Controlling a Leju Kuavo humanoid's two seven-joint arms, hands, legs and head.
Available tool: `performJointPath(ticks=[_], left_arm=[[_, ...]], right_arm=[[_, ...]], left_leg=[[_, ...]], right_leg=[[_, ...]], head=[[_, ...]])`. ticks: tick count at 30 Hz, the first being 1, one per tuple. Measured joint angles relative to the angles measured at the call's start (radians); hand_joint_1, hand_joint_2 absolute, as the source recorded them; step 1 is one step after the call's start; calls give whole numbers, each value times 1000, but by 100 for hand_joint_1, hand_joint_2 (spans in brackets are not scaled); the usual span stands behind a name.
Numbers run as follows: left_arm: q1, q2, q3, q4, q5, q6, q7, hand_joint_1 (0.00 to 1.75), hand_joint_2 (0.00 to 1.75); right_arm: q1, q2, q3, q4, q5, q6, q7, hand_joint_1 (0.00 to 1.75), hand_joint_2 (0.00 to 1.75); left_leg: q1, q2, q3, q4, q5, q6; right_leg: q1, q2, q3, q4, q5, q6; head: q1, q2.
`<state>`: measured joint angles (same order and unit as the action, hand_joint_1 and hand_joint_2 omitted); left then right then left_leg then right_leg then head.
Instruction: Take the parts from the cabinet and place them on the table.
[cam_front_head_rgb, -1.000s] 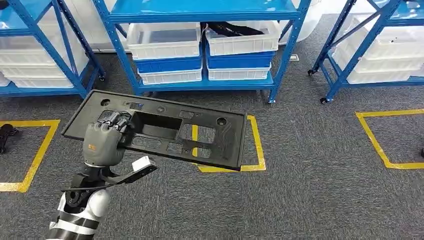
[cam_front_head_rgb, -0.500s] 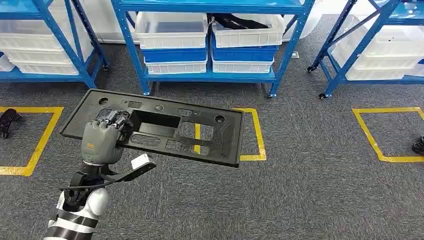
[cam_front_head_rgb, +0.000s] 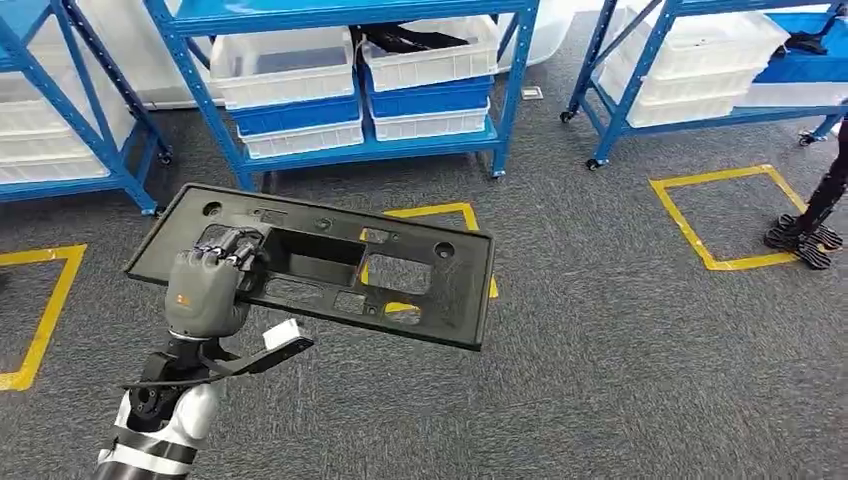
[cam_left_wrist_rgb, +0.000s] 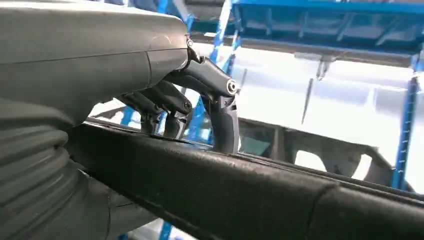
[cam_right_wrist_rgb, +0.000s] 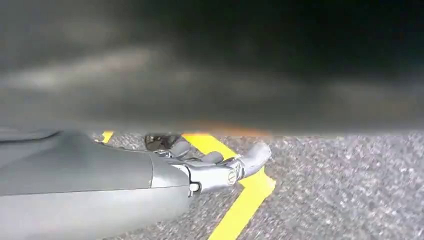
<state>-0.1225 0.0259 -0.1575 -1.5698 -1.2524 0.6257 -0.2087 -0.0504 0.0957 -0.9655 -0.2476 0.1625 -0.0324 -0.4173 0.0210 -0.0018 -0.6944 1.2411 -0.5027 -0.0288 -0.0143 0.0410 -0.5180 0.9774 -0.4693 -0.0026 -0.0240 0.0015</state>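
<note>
Across the far side of the grey carpeted floor (cam_front_head_rgb: 620, 380) stood the blue steel shelving racks (cam_front_head_rgb: 340, 20), their lower shelves stacked with white and blue plastic bins (cam_front_head_rgb: 290, 75); that looked like the store the parts came from, so by my reading the robot was already in the carrying leg, with no table in sight yet. Yellow tape squares (cam_front_head_rgb: 725, 215) marked bays on the carpet, presumably standing spots. Over at the right edge of the floor another robot's dark leg and striped feet (cam_front_head_rgb: 805, 235) were planted, well apart from the load.

Now the load itself: the long flat black plastic panel with rectangular cut-outs (cam_front_head_rgb: 330, 265) hung in the air above the carpet, roughly level, gripped near its left end. The grey left hand (cam_front_head_rgb: 205, 285) had its fingers (cam_left_wrist_rgb: 220, 107) hooked over the rim of a cut-out with the thumb underneath, a sensible hold, since the opening gives an edge to clamp. Held off-centre, the long free end could sag or swing, I'd judge.

Down low, the right hand (cam_right_wrist_rgb: 210, 167) hung over the carpet and tape, fingers loosely curled, holding nothing.
</note>
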Motion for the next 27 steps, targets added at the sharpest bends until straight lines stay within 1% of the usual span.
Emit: performJointPath(ticks=[1, 2, 3, 4, 5, 6, 7, 8, 9, 10, 11, 12, 13, 14, 15, 16, 17, 18, 19, 20, 21, 22, 23, 24, 25, 26, 27], left_arm=[[-1, 0, 0, 0, -10, 13, -3, 175, 175], [-1, 0, 1, 0, -16, 27, -6, 175, 175], [-1, 0, 2, 0, -16, 39, -9, 175, 175], [-1, -1, 2, 0, -12, 49, -16, 175, 175], [-2, -1, 2, 0, -8, 56, -27, 175, 175], [-5, -1, 1, 0, -3, 62, -37, 175, 175], [-8, -1, 1, 0, 0, 64, -45, 175, 175], [-10, -1, 2, 0, 2, 65, -52, 175, 175], [-12, -3, 2, 0, 3, 66, -58, 175, 175], [-13, -3, 2, 0, 7, 67, -65, 175, 175], [-13, -3, 2, 2, 10, 63, -69, 175, 175], [-14, -3, 2, 3, 18, 50, -76, 175, 175], [-15, -3, 0, 6, 31, 28, -84, 175, 175], [-15, -3, -4, 9, 42, 10, -90, 175, 175], [-15, -3, -6, 9, 50, -2, -95, 175, 175], [-18, -3, -12, 9, 56, -9, -97, 175, 175], [-23, -4, -16, 9, 61, -15, -98, 175, 175], [-29, -5, -20, 8, 66, -21, -98, 175, 175], [-33, -5, -21, 8, 69, -24, -98, 175, 175], [-38, -7, -24, 9, 69, -28, -99, 175, 175], [-41, -8, -30, 9, 69, -31, -101, 175, 175], [-43, -11, -34, 9, 69, -32, -102, 175, 175], [-46, -12, -36, 9, 69, -32, -103, 175, 175], [-48, -12, -38, 9, 69, -33, -104, 175, 175], [-50, -13, -39, 10, 69, -33, -105, 175, 175], [-50, -13, -41, 11, 69, -33, -106, 175, 175], [-50, -13, -43, 13, 69, -34, -106, 175, 175]], right_arm=[[0, 0, 0, 0, 3, 0, -2, 0, 0], [-1, 0, 0, 0, 8, 0, -2, 0, 0], [-4, 0, -1, 0, 11, 0, -2, 0, 0], [-5, -2, -1, 0, 15, -1, -3, 0, 0], [-5, -2, -2, 0, 17, -1, -5, 0, 0], [-5, -2, -2, 0, 20, -1, -5, 0, 0], [-2, -2, -3, 0, 22, -1, -5, 0, 0], [1, -5, -5, 0, 24, -1, -6, 0, 0], [1, -5, -7, 0, 26, -1, -6, 0, 0], [-1, -3, -8, 0, 26, -1, -6, 0, 0], [-2, -3, -10, 0, 26, -1, -8, 0, 0], [-2, -3, -13, 0, 26, -1, -10, 0, 0], [-2, -3, -18, 0, 25, 0, -12, 0, 0], [-1, -3, -22, 0, 23, 0, -13, 0, 0], [-2, -3, -26, 0, 21, 0, -15, 0, 0], [-1, -5, -29, 0, 19, 0, -18, 0, 0], [-2, -5, -32, -1, 17, 0, -20, 0, 0], [-6, -5, -35, -2, 16, 0, -23, 0, 0], [-8, -5, -40, -3, 15, 0, -25, 0, 0], [-7, -5, -44, -3, 13, -1, -26, 0, 0], [-2, -5, -49, -3, 10, -3, -27, 0, 0], [-1, -5, -52, -3, 9, -5, -29, 0, 0], [0, -5, -56, -3, 8, -7, -31, 0, 0], [0, -5, -58, -3, 7, -7, -33, 0, 0], [-2, -5, -60, -4, 6, -8, -33, 0, 0], [-2, -6, -64, -4, 5, -9, -34, 0, 0], [-3, -5, -67, -4, 5, -9, -35, 0, 0]], left_leg=[[3, -9, 60, -93, 38, 0], [9, -42, 113, -184, 50, 1], [11, -73, 134, -200, 35, 2], [10, -67, 129, -204, 38, 5], [5, -56, 127, -211, 33, 9], [3, -48, 122, -210, 32, 14], [6, -36, 120, -218, 38, 24], [11, -23, 120, -225, 44, 33], [9, -16, 117, -226, 47, 39], [8, -4, 113, -226, 48, 42], [6, 8, 109, -226, 50, 45], [5, 22, 105, -225, 51, 46], [5, 33, 102, -225, 52, 47], [5, 46, 102, -225, 53, 47], [6, 57, 102, -225, 53, 46], [6, 68, 103, -225, 54, 44], [6, 76, 104, -225, 56, 41], [-6, 86, 103, -223, 55, 35], [-7, 92, 103, -223, 56, 31], [-9, 103, 103, -224, 58, 26], [-8, 113, 106, -227, 62, 21], [-6, 124, 110, -230, 62, 16], [1, 105, 105, -223, 51, 7], [2, 60, 95, -192, 21, 6], [1, 28, 72, -129, -21, 7], [0, 9, 36, -41, -66, 6], [0, 1, -1, 42, -99, 6]], right_leg=[[-1, 11, 0, 5, 0, 1], [-2, 21, -4, 11, -1, 2], [4, 30, -21, 15, -1, 9], [3, 40, -20, 17, 2, 18], [2, 48, -25, 17, 6, 25], [-1, 57, -33, 15, 12, 33], [-1, 66, -40, 15, 14, 39], [-2, 37, -54, 30, 5, 42], [3, -4, -79, 75, -21, 41], [2, -22, -120, 155, -58, 38], [0, -28, -161, 235, -87, 37], [0, -30, -203, 318, -112, 39], [0, -31, -217, 349, -116, 44], [0, -32, -204, 326, -102, 53], [-1, -36, -168, 261, -73, 62], [-2, -48, -116, 167, -38, 70], [-2, -79, -60, 69, -9, 74], [4, -122, -38, 15, -3, 65], [9, -105, -35, 15, 7, 54], [9, -94, -41, 19, 11, 46], [11, -85, -49, 20, 13, 42], [11, -73, -55, 18, 17, 34], [-9, -60, -45, 12, 23, 24], [-7, -51, -46, 12, 26, 18], [-7, -44, -47, 13, 29, 9], [-5, -33, -49, 13, 30, 7], [-2, -19, -52, 13, 31, 5]], head=[[0, 0], [0, 0], [1, 0], [2, 0], [-1, 0], [1, 0], [0, 0], [0, 0], [3, 0], [7, 0], [6, 0], [6, 0], [7, 0], [6, 0], [7, 0], [6, 0], [7, 0], [8, 0], [6, 0], [2, 0], [4, 0], [4, 0], [2, 0], [-1, 0], [-4, 0], [-3, 0], [-3, 0]])
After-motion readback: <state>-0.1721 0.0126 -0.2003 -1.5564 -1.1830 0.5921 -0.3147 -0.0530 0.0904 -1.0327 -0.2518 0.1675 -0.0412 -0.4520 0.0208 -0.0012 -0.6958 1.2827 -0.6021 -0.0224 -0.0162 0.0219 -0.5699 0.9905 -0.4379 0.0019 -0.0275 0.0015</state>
